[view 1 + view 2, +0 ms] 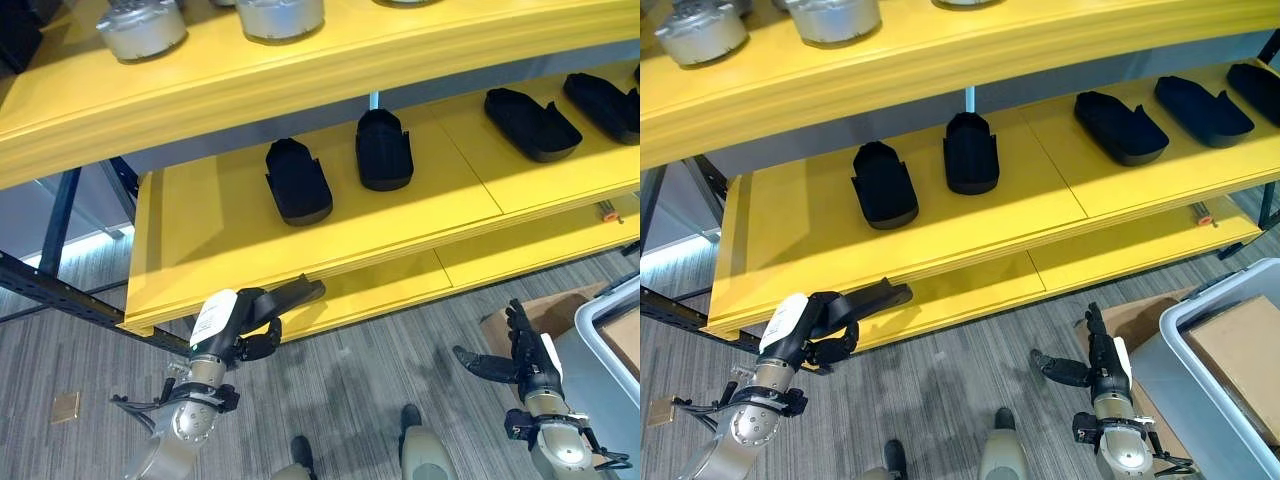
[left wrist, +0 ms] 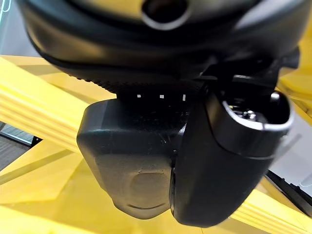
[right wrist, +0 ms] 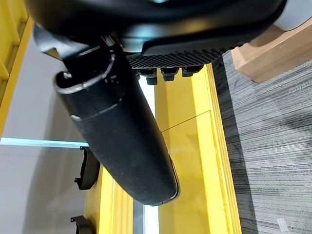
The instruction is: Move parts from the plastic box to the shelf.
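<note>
Five black parts (image 1: 298, 180) lie on the shelf (image 1: 200, 230); left hand (image 1: 245, 325) apparently clasps another, right hand (image 1: 525, 365) released.

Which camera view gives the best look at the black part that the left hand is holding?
The left wrist view: the black part fills it, close up, under the left hand and its thumb. Both eye views show it small, sticking out from the hand toward the shelf edge.
</note>
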Available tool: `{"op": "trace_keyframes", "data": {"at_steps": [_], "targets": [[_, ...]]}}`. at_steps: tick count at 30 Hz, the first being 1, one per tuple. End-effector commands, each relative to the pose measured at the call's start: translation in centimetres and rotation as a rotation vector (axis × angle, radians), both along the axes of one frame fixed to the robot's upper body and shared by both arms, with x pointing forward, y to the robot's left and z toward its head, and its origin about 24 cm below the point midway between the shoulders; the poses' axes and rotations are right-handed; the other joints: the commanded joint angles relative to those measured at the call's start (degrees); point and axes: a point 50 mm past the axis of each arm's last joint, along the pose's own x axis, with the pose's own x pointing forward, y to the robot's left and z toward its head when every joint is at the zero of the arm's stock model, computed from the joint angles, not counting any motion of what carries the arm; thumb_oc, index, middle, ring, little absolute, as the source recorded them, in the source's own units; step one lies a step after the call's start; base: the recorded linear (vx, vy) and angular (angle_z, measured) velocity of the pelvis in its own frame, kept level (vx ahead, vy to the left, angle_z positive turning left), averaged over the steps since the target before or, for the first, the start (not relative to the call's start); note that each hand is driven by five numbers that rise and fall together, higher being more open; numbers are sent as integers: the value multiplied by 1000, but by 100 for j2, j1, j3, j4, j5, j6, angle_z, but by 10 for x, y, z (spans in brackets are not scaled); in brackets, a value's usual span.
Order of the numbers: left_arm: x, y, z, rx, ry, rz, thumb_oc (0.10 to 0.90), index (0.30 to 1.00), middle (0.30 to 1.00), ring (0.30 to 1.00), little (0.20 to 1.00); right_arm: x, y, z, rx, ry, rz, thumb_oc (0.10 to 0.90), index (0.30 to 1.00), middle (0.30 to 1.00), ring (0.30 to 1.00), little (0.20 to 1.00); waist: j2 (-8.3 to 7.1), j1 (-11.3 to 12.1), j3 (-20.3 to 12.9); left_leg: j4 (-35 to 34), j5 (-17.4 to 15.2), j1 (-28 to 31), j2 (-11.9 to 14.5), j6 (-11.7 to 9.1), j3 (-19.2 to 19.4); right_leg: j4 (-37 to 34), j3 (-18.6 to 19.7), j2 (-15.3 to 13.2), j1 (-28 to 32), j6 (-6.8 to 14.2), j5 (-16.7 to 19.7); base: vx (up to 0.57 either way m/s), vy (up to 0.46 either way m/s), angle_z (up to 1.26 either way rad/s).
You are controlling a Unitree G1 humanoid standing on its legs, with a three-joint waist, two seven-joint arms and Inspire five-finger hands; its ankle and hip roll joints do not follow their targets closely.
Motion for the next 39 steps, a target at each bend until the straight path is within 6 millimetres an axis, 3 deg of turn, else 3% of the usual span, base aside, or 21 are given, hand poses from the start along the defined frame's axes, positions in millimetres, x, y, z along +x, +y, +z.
{"op": "trace_keyframes", "data": {"at_steps": [1, 6, 12, 19, 30, 39], "targets": [[22, 8, 105, -24, -544, 5, 400, 300, 300, 300, 300, 19, -8, 39, -52, -216, -19, 900, 1000, 1000, 1000, 1000, -343, -61, -381, 618, -375, -226, 345, 25, -150, -494, 236, -244, 843, 151, -304, 15, 129, -2], [22, 4, 108, -30, -550, -22, 400, 300, 300, 300, 300, 20, -6, 33, -42, -192, -25, 900, 1000, 1000, 1000, 1000, -459, -32, -425, 664, -449, -212, 308, 92, -82, -569, 353, -264, 827, 200, -245, 14, 46, -8], [34, -30, 115, -116, -550, -180, 400, 300, 300, 300, 300, 22, 0, 25, -19, -159, 1, 900, 1000, 1000, 1000, 1000, -624, -121, -474, 771, -532, -159, 372, 116, 38, -572, 441, -231, 822, 242, -235, 20, 5, -10], [41, -63, 126, -216, -560, -328, 400, 300, 300, 300, 300, 22, 6, 18, -12, -125, 24, 900, 1000, 1000, 1000, 1000, -693, -207, -485, 783, -586, -6, 457, 116, 230, -556, 582, -158, 813, 259, -223, 20, 1, -12], [44, -119, 167, -407, -669, -571, 400, 300, 300, 300, 300, 23, 16, 17, 26, -132, 58, 900, 1000, 1000, 1000, 1000, -776, -352, -491, 802, -607, 90, 534, 91, 357, -539, 651, -111, 814, 275, -237, 4, -3, -10], [42, -135, 180, -445, -705, -636, 400, 300, 300, 300, 300, 24, 17, 17, 31, -130, 57, 900, 1000, 1000, 1000, 1000, -794, -377, -501, 811, -624, 121, 541, 93, 377, -568, 642, -115, 861, 286, -222, 0, 0, 0]]}}
